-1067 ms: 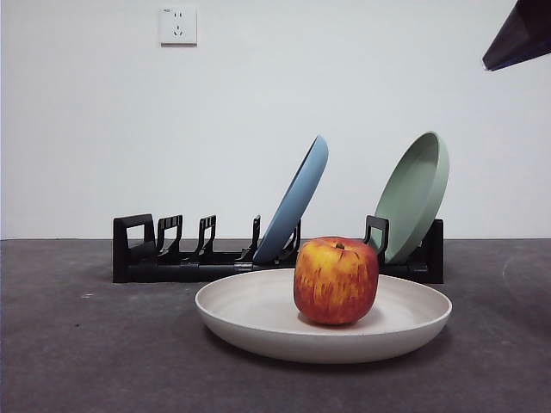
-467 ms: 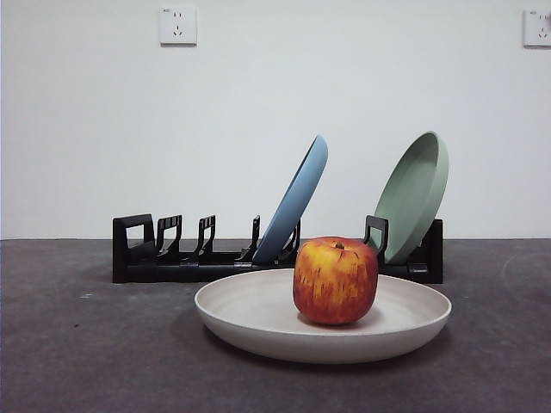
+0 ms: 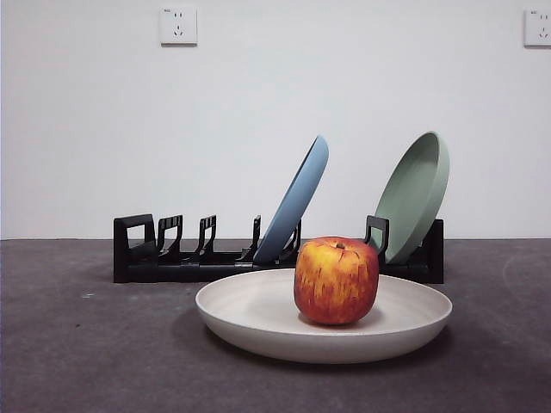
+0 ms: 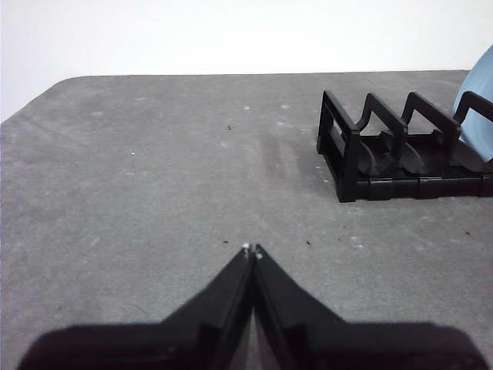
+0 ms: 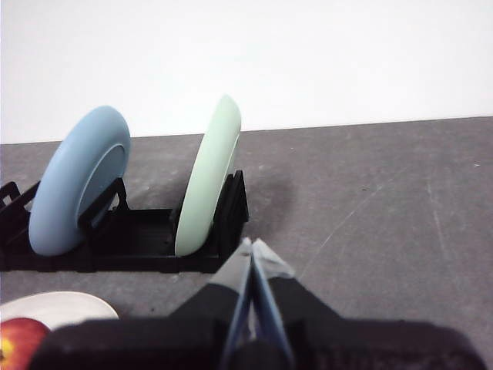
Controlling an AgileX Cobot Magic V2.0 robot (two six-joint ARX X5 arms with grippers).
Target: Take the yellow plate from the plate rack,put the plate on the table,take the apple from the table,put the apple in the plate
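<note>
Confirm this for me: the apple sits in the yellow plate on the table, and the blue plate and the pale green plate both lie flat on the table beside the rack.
Not quite. The apple does sit in the yellow plate on the table, but the front view shows the blue plate and the pale green plate standing tilted in the plate rack, not lying flat beside it.

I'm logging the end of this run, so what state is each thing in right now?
apple: upright, resting in the yellow plate
yellow plate: flat on the table, in front of the plate rack
plate rack: holds two plates, other slots empty
blue plate: leaning in the rack
green plate: leaning in the rack
left gripper: shut, empty
right gripper: shut, empty
</note>
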